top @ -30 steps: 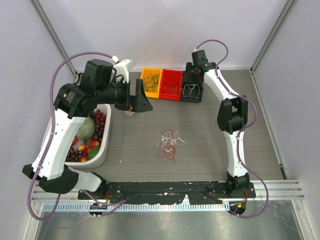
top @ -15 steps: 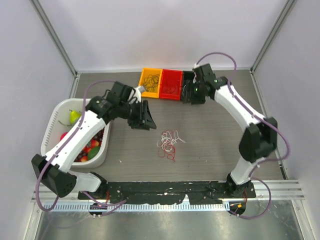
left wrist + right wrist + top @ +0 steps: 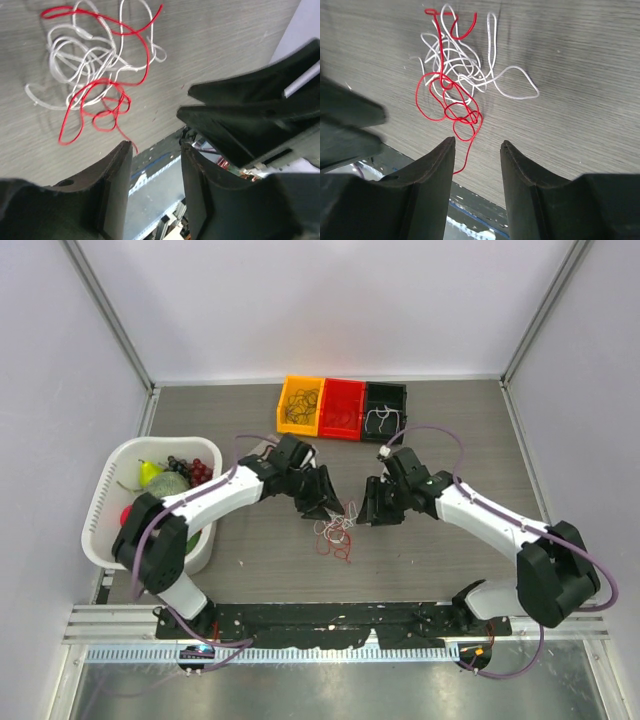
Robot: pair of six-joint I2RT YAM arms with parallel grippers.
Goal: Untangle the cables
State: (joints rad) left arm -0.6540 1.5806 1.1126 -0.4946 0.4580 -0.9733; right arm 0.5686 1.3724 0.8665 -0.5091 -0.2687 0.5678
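Observation:
The cables (image 3: 336,528) lie as one small tangle of red and white wire on the table's middle. No black wire shows in it. My left gripper (image 3: 326,504) hovers at the tangle's upper left and my right gripper (image 3: 371,508) at its right, the two facing each other. In the left wrist view the tangle (image 3: 95,65) lies beyond the left gripper (image 3: 156,147), which is open and empty. In the right wrist view a red loop (image 3: 456,107) of the cables reaches close to the open, empty right gripper (image 3: 478,143).
Three small bins stand in a row at the back: orange (image 3: 288,420), red (image 3: 342,430) and black (image 3: 404,400), each with wire in it. A white basket (image 3: 108,472) of fruit sits at the left. The right gripper's fingers (image 3: 260,115) fill the left wrist view's right side.
The right arm has swung from the back of the table to the middle and the left has come down; both now flank the tangle. The left gripper's jaws have narrowed. The tangle has not moved.

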